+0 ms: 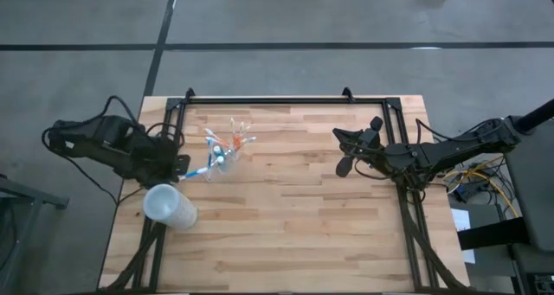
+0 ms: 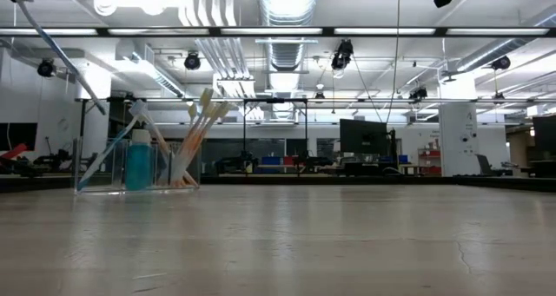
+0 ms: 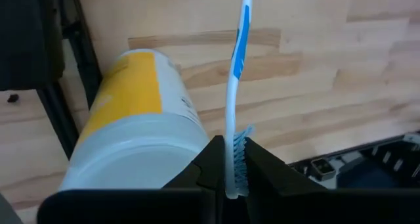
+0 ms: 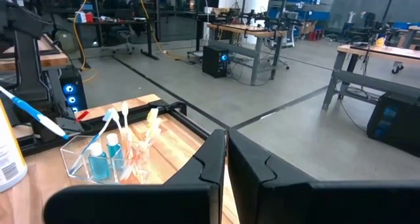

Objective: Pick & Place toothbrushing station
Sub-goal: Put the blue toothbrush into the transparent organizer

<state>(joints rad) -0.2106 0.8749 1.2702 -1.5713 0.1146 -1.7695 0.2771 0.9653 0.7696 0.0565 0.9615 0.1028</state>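
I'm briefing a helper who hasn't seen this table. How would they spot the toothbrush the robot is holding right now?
Start at the wooden table and go to its left edge, where the left gripper is shut on a white-blue toothbrush above a frosted whitish cup. Unlike the brushes standing in the clear tumbler nearby, this one is clamped at its bristle end, handle pointing towards the tumbler.

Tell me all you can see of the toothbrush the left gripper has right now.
The white-blue toothbrush is slim, plastic-looking, with a white handle carrying a blue stripe and blue bristles at the head. The left gripper is shut on it at the head end, the fingers pinching beside the bristles. In the high view it is held over the table's left side, its handle slanting from the gripper toward the clear tumbler; whether its far end touches the tumbler is unclear. The frosted cup lies alongside.
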